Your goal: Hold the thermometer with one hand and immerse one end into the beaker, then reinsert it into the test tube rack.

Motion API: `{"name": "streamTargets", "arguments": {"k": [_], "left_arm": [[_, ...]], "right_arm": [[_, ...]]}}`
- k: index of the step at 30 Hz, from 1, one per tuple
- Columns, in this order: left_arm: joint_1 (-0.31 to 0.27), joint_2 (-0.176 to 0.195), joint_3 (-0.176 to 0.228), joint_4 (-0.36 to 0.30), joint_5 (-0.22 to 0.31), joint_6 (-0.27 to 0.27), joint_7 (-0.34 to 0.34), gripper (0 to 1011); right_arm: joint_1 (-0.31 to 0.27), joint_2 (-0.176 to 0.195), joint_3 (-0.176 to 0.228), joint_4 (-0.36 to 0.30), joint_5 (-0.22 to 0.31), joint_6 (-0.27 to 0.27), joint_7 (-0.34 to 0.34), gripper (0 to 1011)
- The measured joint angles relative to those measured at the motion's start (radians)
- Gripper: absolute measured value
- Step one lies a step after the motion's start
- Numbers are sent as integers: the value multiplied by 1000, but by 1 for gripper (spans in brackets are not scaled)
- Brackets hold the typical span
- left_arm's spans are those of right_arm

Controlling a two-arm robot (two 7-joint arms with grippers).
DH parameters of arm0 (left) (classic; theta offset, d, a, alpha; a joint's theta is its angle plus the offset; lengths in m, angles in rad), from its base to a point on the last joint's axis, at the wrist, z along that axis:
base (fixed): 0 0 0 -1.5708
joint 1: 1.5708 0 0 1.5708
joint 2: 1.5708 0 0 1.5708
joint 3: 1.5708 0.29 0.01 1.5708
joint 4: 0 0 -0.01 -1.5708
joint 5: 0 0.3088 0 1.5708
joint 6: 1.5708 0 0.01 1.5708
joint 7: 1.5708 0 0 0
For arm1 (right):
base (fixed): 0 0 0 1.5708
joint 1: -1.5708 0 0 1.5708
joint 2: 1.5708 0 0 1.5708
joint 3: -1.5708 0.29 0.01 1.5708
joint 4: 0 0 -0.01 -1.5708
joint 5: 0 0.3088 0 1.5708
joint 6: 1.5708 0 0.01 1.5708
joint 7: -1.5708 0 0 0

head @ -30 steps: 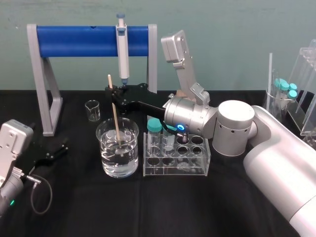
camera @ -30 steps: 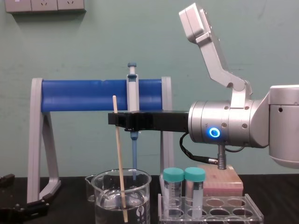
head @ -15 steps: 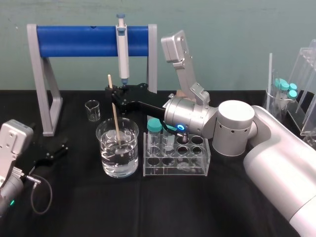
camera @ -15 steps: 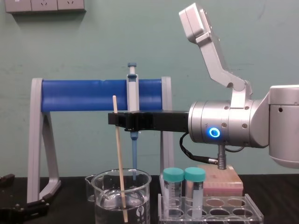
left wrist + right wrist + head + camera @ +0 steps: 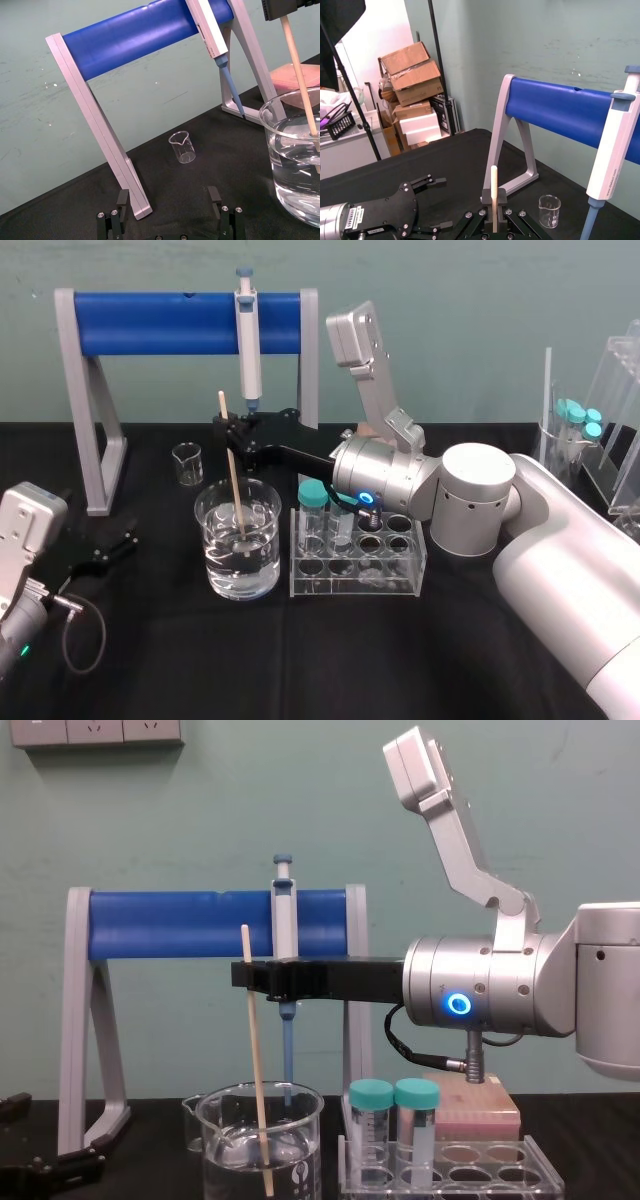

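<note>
The thermometer is a thin tan rod standing nearly upright, with its lower end under the water in the large glass beaker. My right gripper is shut on its upper part, and a short length sticks out above the fingers. From the side, the thermometer slants slightly into the beaker below the right gripper. The clear test tube rack stands just right of the beaker. My left gripper is held open and empty above the table at the left.
A grey stand with a blue bar spans the back, and a pipette hangs from it. A small beaker sits behind the large one. Two teal-capped tubes stand in the rack. A pinkish tip box lies behind it.
</note>
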Motion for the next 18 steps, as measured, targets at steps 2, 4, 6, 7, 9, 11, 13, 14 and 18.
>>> {"name": "streamTargets", "arguments": {"k": [2, 4, 6, 7, 9, 11, 13, 14, 18], "left_arm": [[0, 0, 0, 0, 0, 0, 0, 1004], [0, 0, 0, 0, 0, 0, 0, 1004], [0, 0, 0, 0, 0, 0, 0, 1004], [0, 0, 0, 0, 0, 0, 0, 1004], [0, 0, 0, 0, 0, 0, 0, 1004], [0, 0, 0, 0, 0, 0, 0, 1004], [0, 0, 0, 0, 0, 0, 0, 1004], [0, 0, 0, 0, 0, 0, 0, 1004], [0, 0, 0, 0, 0, 0, 0, 1004]], "right_arm": [[0, 0, 0, 0, 0, 0, 0, 55], [0, 0, 0, 0, 0, 0, 0, 55], [0, 0, 0, 0, 0, 0, 0, 55], [0, 0, 0, 0, 0, 0, 0, 55], [0, 0, 0, 0, 0, 0, 0, 55], [0, 0, 0, 0, 0, 0, 0, 55], [0, 0, 0, 0, 0, 0, 0, 55], [0, 0, 0, 0, 0, 0, 0, 55], [0, 0, 0, 0, 0, 0, 0, 55]]}}
